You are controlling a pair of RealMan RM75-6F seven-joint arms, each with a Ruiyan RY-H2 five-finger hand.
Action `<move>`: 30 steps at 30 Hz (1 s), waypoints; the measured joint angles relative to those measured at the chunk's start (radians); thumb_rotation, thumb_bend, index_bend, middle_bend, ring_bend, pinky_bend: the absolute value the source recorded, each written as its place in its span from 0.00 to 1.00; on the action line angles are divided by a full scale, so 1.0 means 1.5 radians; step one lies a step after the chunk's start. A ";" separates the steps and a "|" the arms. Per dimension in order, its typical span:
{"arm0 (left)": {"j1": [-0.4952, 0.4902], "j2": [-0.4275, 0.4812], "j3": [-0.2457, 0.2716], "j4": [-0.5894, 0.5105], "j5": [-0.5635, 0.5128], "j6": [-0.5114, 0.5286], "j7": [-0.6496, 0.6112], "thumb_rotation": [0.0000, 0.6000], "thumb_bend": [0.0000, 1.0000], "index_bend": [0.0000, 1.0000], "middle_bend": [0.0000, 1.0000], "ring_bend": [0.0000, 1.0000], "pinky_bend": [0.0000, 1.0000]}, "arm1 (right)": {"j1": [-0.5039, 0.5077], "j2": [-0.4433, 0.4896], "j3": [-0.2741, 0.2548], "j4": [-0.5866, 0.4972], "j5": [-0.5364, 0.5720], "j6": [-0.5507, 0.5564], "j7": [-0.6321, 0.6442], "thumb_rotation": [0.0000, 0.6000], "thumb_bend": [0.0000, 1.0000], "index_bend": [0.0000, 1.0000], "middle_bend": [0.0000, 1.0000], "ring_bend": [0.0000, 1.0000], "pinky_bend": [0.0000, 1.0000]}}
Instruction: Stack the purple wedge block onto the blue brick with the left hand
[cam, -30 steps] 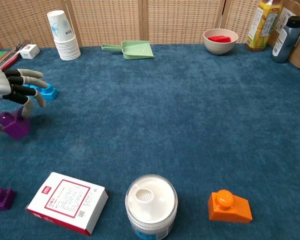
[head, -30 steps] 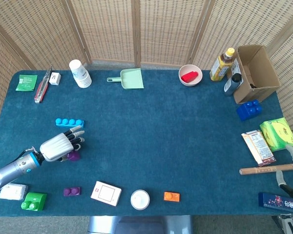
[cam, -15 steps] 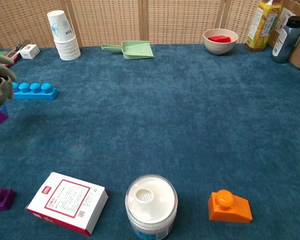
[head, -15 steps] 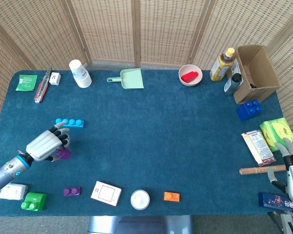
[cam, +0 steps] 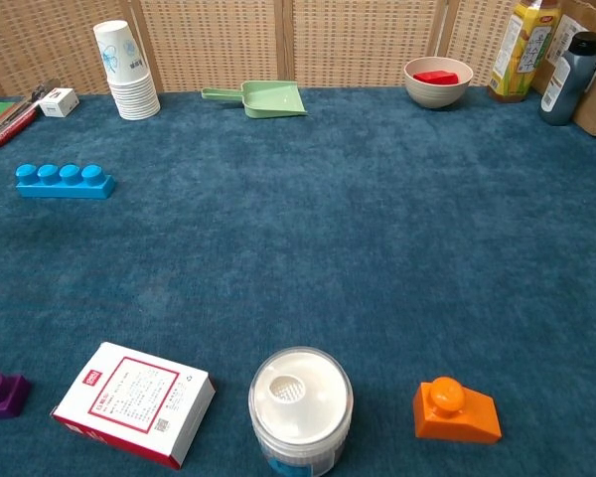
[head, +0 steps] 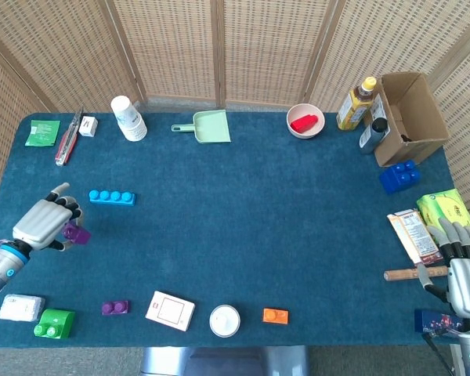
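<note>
The blue brick lies flat on the blue cloth at the left, its row of studs up; the chest view shows the same blue brick at its left side. My left hand is left of and slightly nearer than the brick, apart from it. It holds the purple wedge block in its fingers, above the cloth. The chest view shows neither this hand nor the wedge. My right hand is at the table's right edge, fingers apart and holding nothing.
A small purple brick, a green block, a white box, a white jar and an orange block line the near edge. Paper cups and a green dustpan stand at the back.
My left hand has carried the purple wedge to the left, off the cloth and out of the chest view. My right hand has moved down and further into the head view.
</note>
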 measured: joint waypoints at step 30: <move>-0.108 -0.018 -0.117 -0.013 -0.273 -0.215 0.181 1.00 0.30 0.67 0.38 0.23 0.00 | -0.003 -0.002 -0.004 0.011 0.007 0.006 0.023 0.98 0.38 0.16 0.09 0.00 0.02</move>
